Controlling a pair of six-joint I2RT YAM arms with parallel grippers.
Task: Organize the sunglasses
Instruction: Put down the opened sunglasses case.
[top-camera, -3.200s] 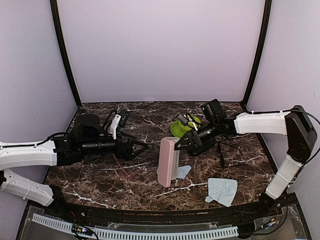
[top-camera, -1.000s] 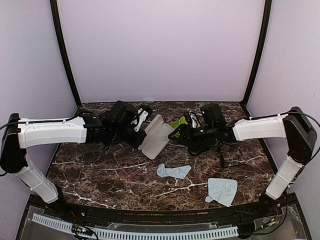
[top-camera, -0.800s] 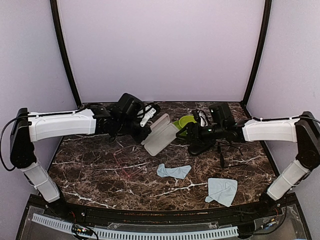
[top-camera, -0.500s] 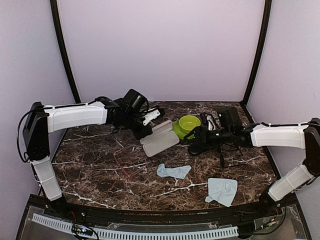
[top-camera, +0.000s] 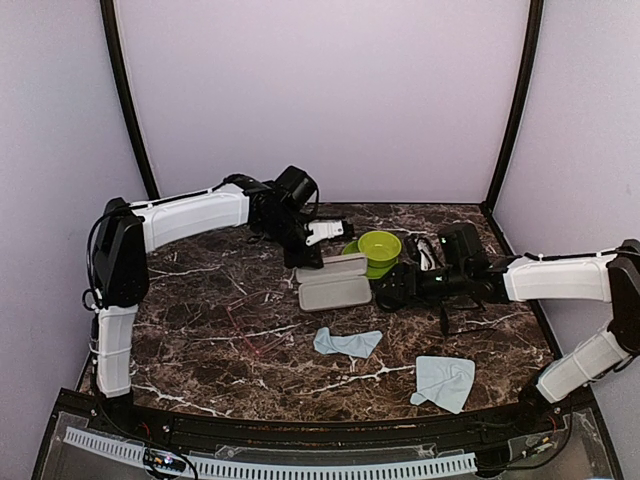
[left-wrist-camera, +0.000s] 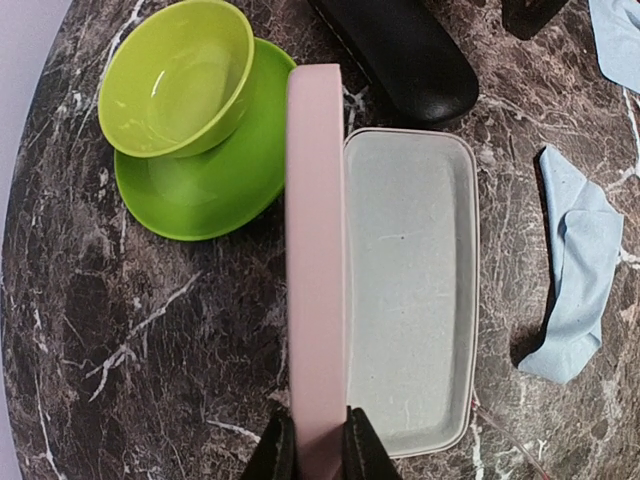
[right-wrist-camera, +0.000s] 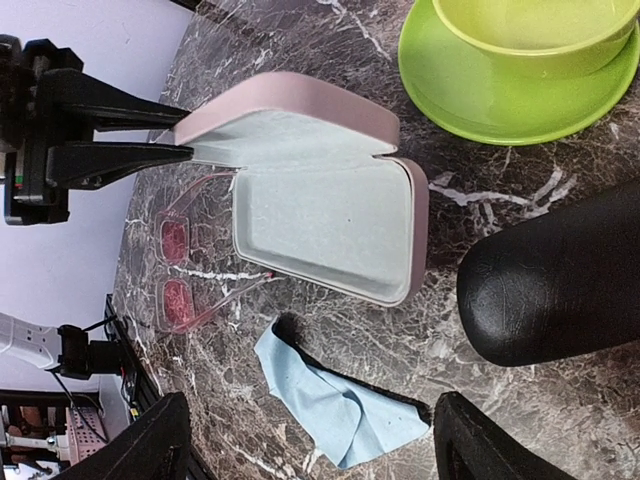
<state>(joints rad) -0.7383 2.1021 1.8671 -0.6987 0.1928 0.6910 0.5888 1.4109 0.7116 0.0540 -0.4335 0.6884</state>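
Observation:
The red-pink sunglasses (right-wrist-camera: 178, 270) lie flat on the marble, just left of the open pink case (top-camera: 335, 292). The black wire sunglasses (top-camera: 444, 315) rest under my right forearm. My left gripper (left-wrist-camera: 318, 455) is shut on the end of the case's raised pink lid (left-wrist-camera: 315, 250). The grey tray (left-wrist-camera: 410, 290) beside the lid holds nothing. My right gripper (right-wrist-camera: 315, 455) stands open low over the table, to the right of the pink case, with nothing between its fingers. The black oval case (left-wrist-camera: 400, 50) lies shut just beyond one of its fingers.
A green bowl (top-camera: 379, 244) on a green saucer (left-wrist-camera: 200, 190) stands right behind the pink case. One blue cloth (top-camera: 347, 343) lies crumpled in front of the case, another (top-camera: 443, 381) near the front right. Black corner posts rise at the table's back.
My grippers have set the pink case down near the green bowl, and it now rests open on the table. My right gripper has opened wider and drawn back to the right.

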